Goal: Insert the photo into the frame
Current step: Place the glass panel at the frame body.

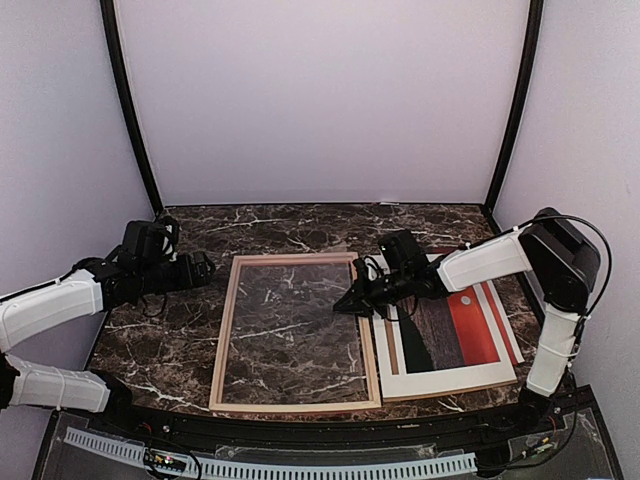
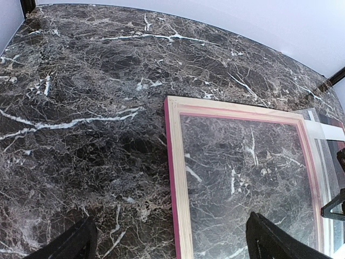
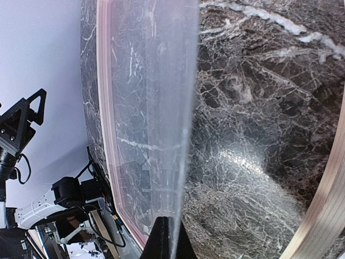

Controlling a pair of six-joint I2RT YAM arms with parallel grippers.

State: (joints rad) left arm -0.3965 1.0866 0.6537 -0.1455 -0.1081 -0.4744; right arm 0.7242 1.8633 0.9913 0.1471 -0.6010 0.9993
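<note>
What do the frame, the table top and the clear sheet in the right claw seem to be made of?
The frame: probably wood; pale face with fine grain lines, outer edge painted pink-red.
The table top: dark marble or a marble-look laminate; white veins, glossy glare.
The clear sheet, pinched in the right claw: glass or acrylic; the veins show through it.

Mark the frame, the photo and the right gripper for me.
the frame point(image 2: 180, 189), left wrist view, on its pale left rail
the photo point(image 1: 472, 325), top external view, on the red sky
right gripper point(image 1: 345, 303), top external view, between fingertips pinching clear sheet point(image 3: 167, 108)
</note>
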